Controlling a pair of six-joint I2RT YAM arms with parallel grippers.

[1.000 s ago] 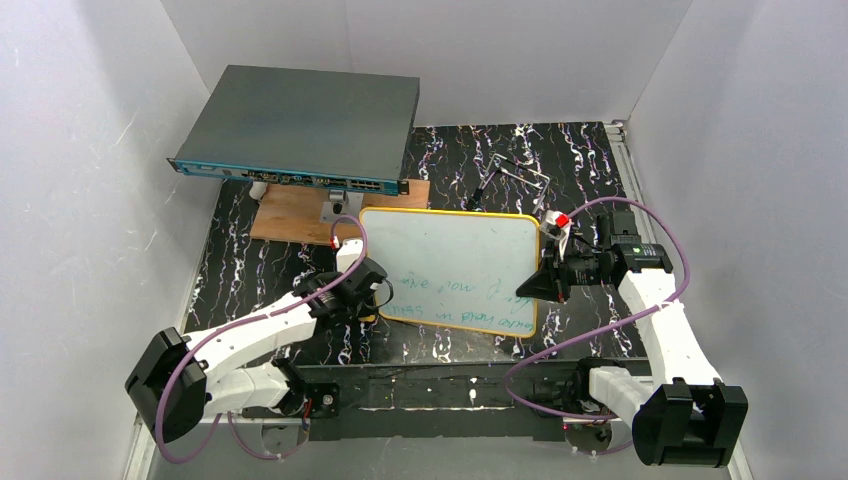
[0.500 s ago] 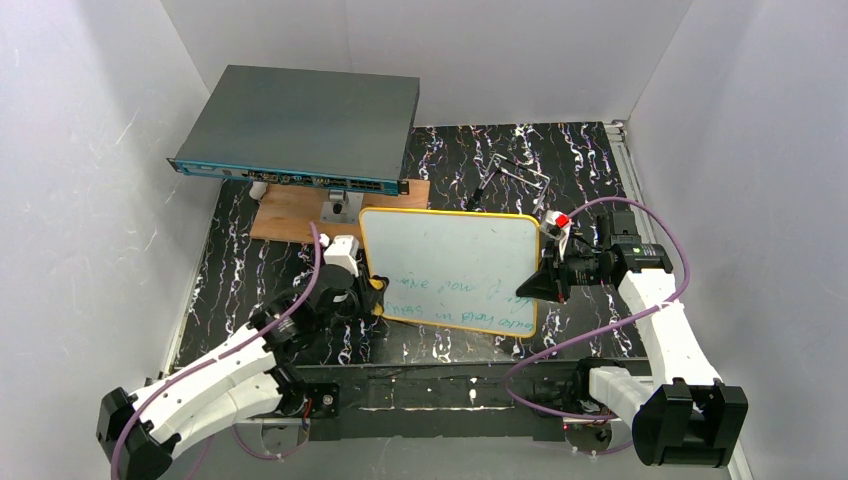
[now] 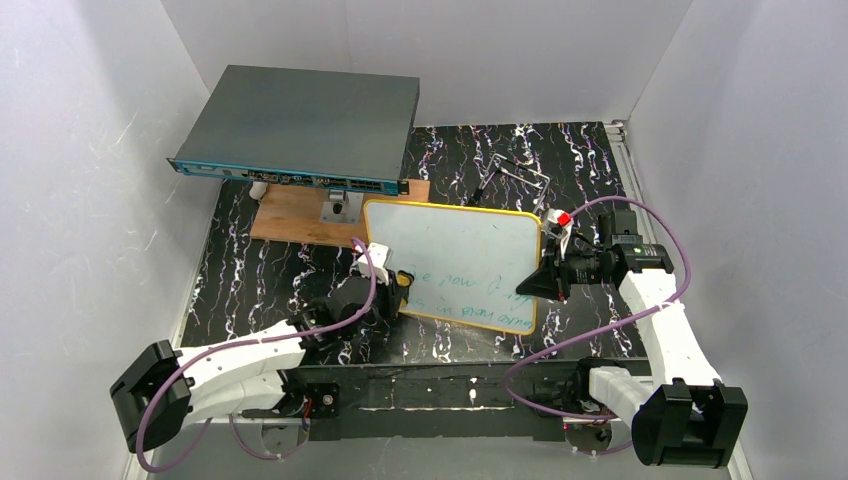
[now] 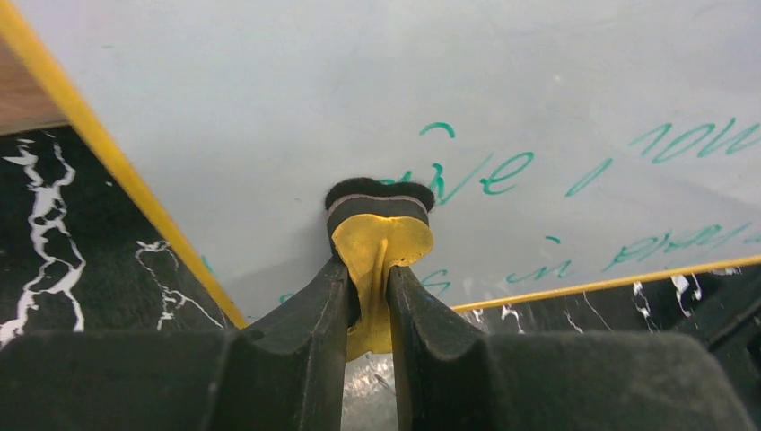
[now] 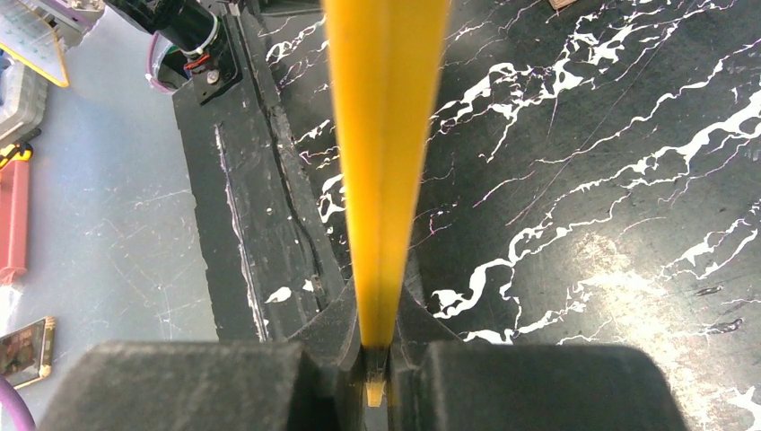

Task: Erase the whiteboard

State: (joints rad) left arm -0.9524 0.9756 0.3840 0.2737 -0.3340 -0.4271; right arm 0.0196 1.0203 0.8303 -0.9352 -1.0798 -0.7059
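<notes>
Can't read the green scribble on the whiteboard; its long side runs left-right. Left gripper clamps a yellow eraser, right gripper pinches the whiteboard's edge.

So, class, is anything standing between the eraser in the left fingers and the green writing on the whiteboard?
Nothing visible does. The eraser, pinched in the left fingers, sits against the whiteboard with green writing just beyond it.
</notes>
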